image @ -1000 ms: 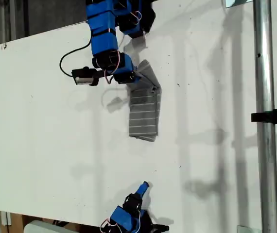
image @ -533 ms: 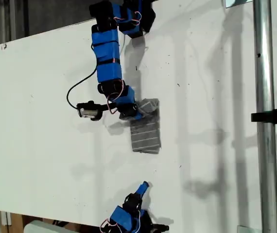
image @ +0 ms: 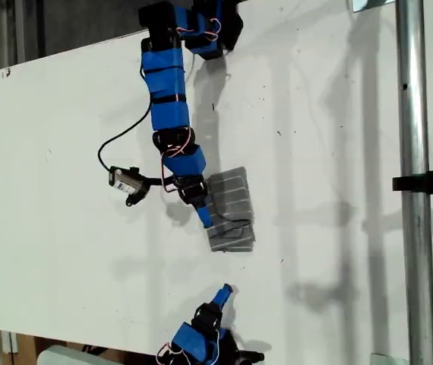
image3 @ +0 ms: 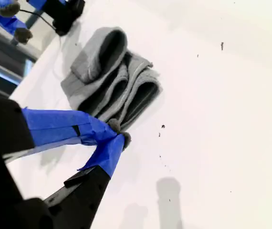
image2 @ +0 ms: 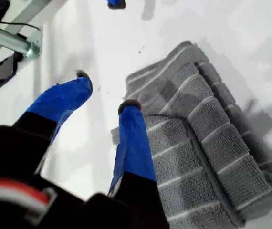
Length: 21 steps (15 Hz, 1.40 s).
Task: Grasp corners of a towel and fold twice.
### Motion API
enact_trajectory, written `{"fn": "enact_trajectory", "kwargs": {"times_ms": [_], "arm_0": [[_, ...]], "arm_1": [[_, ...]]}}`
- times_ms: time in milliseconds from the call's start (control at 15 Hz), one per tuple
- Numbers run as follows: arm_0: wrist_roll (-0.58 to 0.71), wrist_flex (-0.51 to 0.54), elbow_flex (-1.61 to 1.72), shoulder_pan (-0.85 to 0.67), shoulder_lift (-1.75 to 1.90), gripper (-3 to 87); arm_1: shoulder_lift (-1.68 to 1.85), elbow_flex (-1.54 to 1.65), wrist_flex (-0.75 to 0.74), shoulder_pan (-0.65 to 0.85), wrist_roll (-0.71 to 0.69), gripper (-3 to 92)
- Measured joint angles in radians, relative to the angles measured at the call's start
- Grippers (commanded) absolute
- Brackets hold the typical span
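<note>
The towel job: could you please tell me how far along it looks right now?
Mostly done, it seems: the towel lies as a compact, layered bundle on the white table. In hand: my first tool is open at the bundle's edge, one finger on the cloth, gripping nothing. My second tool is shut, empty, apart from it. Probably left: withdrawing.

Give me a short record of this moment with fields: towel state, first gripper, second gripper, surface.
towel state: the towel lies folded in stacked layers on the table
first gripper: my first gripper is open, one finger on the towel's edge, the other over bare table
second gripper: my second gripper is shut and empty, apart from the towel, near the exterior view's bottom edge
surface: white table with small dark specks
</note>
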Motion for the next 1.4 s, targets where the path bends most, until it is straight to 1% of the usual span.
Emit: {"fn": "enact_trajectory", "kwargs": {"times_ms": [67, 133, 200, 267, 400, 467, 600, 733, 800, 867, 933, 1000, 1067, 1133, 1200, 1267, 1400], "arm_0": [[0.0, 0.0, 0.0, 0.0, 0.0, -2.1], [0.002, 0.0, 0.0, 0.0, 0.0, -2.0], [0.003, 0.0, 0.0, -0.005, 0.0, -2.1], [0.011, 0.0, 0.008, -0.014, 0.0, -2.6], [0.021, -0.017, 0.049, -0.058, 0.0, -2.4], [0.023, -0.031, 0.075, -0.086, 0.0, -2.3], [0.006, -0.06, 0.137, -0.124, 0.0, -0.4], [-0.035, -0.051, 0.15, -0.129, 0.002, -0.4], [-0.054, -0.031, 0.155, -0.127, 0.002, -0.4], [-0.049, -0.008, 0.156, -0.129, 0.002, -0.4], [0.034, -0.003, 0.156, -0.137, 0.002, -0.4], [0.169, -0.003, 0.156, -0.137, 0.002, -0.4], [0.325, -0.003, 0.156, -0.135, 0.002, -0.6], [0.469, -0.003, 0.156, -0.132, 0.002, -0.6], [0.506, -0.003, 0.156, -0.127, 0.002, -0.6], [0.52, -0.003, 0.156, -0.127, 0.002, -0.6], [0.529, -0.003, 0.156, -0.127, 0.002, -0.6]], "arm_1": [[0.061, 0.089, -0.091, 0.0, -0.003, 7.8], [0.127, 0.141, -0.078, 0.002, -0.002, 1.7], [0.199, 0.186, 0.031, 0.008, -0.002, 0.7], [0.275, 0.232, 0.198, 0.017, 0.011, -0.2], [0.503, 0.44, 0.554, 0.034, 0.11, -0.2], [0.655, 0.597, 0.63, 0.04, 0.155, -0.2], [1.02, 0.979, 0.644, 0.043, 0.261, -0.2], [1.424, 1.331, 0.672, 0.028, 0.39, -0.2], [1.601, 1.442, 0.706, -0.002, 0.437, -0.2], [1.75, 1.474, 0.798, -0.011, 0.499, -0.2], [1.867, 1.48, 0.874, -0.002, 0.514, 2.5], [1.919, 1.483, 0.907, 0.009, 0.515, 2.8], [1.936, 1.485, 0.922, 0.04, 0.494, 2.9], [1.945, 1.485, 0.936, 0.075, 0.425, 2.9], [1.947, 1.485, 0.937, 0.081, 0.408, 2.9], [1.947, 1.485, 0.937, 0.104, 0.403, 2.9], [1.947, 1.485, 0.937, 0.098, 0.397, 2.9]]}}
